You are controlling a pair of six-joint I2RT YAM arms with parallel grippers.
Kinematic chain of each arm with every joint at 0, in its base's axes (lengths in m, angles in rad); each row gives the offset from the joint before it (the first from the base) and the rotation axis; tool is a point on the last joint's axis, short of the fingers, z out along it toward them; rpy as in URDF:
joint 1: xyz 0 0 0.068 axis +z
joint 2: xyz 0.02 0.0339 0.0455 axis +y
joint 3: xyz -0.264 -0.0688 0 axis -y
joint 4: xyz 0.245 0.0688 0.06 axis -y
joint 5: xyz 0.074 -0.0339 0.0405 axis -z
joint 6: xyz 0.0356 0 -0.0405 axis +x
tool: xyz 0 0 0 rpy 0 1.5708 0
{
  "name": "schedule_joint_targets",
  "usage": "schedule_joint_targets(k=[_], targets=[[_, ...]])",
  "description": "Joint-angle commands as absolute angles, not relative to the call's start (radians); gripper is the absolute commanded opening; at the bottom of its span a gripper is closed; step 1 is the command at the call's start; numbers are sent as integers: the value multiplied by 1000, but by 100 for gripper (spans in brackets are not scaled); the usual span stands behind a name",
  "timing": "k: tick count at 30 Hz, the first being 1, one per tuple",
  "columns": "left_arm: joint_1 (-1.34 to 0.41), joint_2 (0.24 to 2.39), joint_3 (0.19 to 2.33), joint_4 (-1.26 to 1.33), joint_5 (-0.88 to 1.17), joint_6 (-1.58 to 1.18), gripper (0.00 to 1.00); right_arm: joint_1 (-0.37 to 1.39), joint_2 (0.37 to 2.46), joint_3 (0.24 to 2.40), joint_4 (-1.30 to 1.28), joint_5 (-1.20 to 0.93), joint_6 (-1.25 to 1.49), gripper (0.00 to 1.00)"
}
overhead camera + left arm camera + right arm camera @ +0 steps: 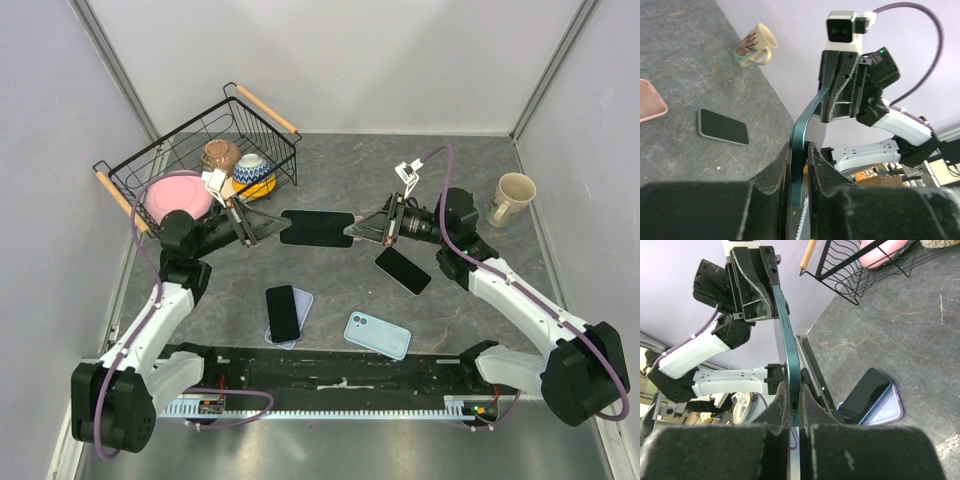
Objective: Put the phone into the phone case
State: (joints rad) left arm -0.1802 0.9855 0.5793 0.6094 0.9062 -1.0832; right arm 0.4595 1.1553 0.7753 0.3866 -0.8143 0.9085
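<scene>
A teal-edged phone (pixel 317 228), dark face up, hangs level above the table's middle, held at both ends. My left gripper (pixel 271 228) is shut on its left end, and my right gripper (pixel 357 230) is shut on its right end. The left wrist view shows the teal edge (pixel 806 131) pinched in my left gripper (pixel 799 150). The right wrist view shows the phone's port end (pixel 795 390) pinched in my right gripper (pixel 796 397). A black phone (pixel 283 312) lies on a lavender case (pixel 302 300) on the table in front of it.
A second black phone (pixel 403 270) lies right of centre. A light blue case or phone back (pixel 377 335) lies near the front. A mug (pixel 512 198) stands at far right. A wire basket (pixel 262 128) with a pink plate (pixel 178 197) and bowls stands at back left.
</scene>
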Motion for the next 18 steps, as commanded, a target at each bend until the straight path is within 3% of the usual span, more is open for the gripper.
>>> schedule_joint_targets(k=[1, 3, 4, 7, 10, 18], targets=[[-199, 979, 682, 391, 896, -902, 33, 508, 1157, 873, 211, -798, 777, 0], [-199, 977, 718, 286, 861, -801, 49, 505, 1173, 922, 111, -753, 681, 0], [-199, 982, 751, 202, 848, -770, 63, 505, 1180, 933, 41, -711, 660, 0], [-199, 992, 808, 79, 793, -671, 85, 491, 1204, 950, 2, -667, 632, 0], [-199, 1012, 857, -73, 712, -591, 91, 448, 1216, 940, -43, -647, 632, 0], [-270, 1228, 1037, -421, 407, -433, 89, 236, 1215, 960, -253, -583, 503, 0]])
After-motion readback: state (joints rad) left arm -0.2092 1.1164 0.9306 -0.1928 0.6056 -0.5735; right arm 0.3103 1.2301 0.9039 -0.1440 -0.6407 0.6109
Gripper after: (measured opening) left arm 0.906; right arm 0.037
